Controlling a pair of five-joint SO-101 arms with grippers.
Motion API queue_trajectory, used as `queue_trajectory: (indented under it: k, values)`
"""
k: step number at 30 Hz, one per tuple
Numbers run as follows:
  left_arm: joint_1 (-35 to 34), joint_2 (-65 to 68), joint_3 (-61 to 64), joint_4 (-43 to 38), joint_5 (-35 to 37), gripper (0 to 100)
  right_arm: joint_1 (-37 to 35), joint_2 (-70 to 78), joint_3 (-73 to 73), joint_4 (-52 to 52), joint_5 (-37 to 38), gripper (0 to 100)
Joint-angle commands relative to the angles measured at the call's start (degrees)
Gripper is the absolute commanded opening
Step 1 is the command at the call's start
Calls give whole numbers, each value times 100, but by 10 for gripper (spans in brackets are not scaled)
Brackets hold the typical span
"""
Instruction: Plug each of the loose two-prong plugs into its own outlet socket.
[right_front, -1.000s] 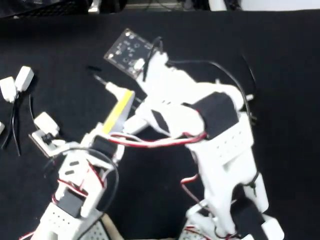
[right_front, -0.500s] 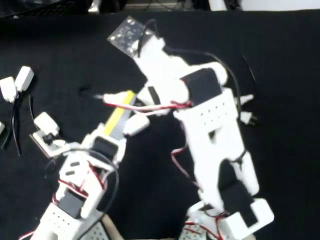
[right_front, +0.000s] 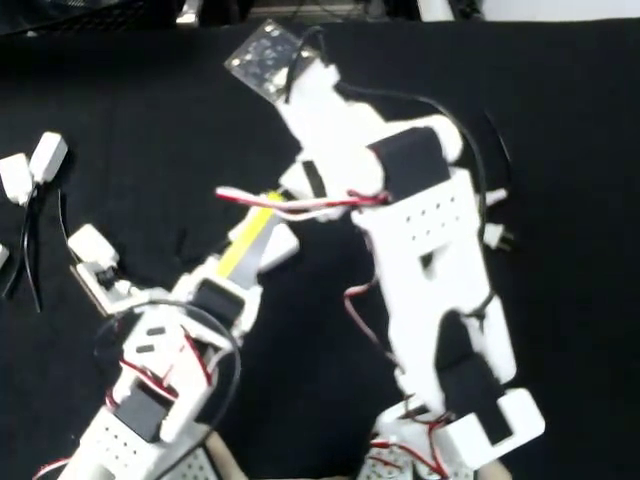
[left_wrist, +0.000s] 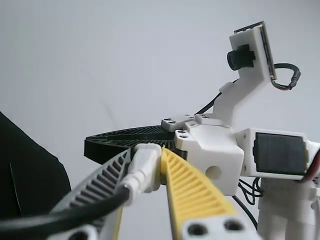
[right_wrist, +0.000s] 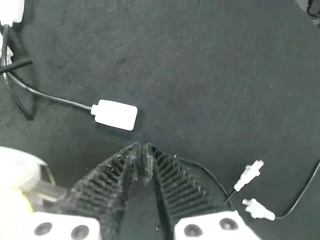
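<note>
Noted: the left arm (right_front: 165, 350) and right arm (right_front: 430, 230) have white shells, black servo blocks (right_front: 415, 160) and red-and-white wiring (right_front: 300, 205). The left gripper (left_wrist: 150, 155) has one yellow ribbed jaw, one grey. The right gripper (right_wrist: 142, 150) has two black ribbed jaws, with screws in its white base.

Matt black cloth on the table (right_front: 100, 90); smooth white plastic plug (left_wrist: 146, 169).

You're seeing corded sockets (right_front: 30, 165) lying at left side of table (right_front: 120, 90); two loose plugs (right_front: 497, 237) lying right; corded connector (left_wrist: 145, 172) sitting inside left gripper (left_wrist: 149, 152).

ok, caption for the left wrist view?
Left gripper shut on a white plug, black cable trailing, right arm close behind.
</note>
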Motion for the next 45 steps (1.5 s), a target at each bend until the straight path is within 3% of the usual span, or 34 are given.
queue_trajectory:
  k: [1,11,14,18,22,28,37,45]
  values:
    - [-127,-9,75,79,26,30,290,-4,-374,185,35,12]
    - [-1174,18,75,97,18,30,1679,-444,101,211,-308,12]
    - [-1534,35,75,114,9,30,2040,-391,892,167,-316,12]
    - [-1851,26,31,1020,-273,30,2338,-321,2659,-308,-404,12]
    - [-1631,26,-382,2145,-1002,30,2497,-321,4259,-1415,-1020,12]
    - [-1235,44,-1095,3692,-1644,30,2497,-321,5789,-2673,-1301,12]
    - [-919,53,-1218,4624,-2418,30,2470,-321,7310,-5099,-1890,12]
    - [-945,1037,-2466,5670,-2558,30,2470,-303,7565,-5688,-2171,12]
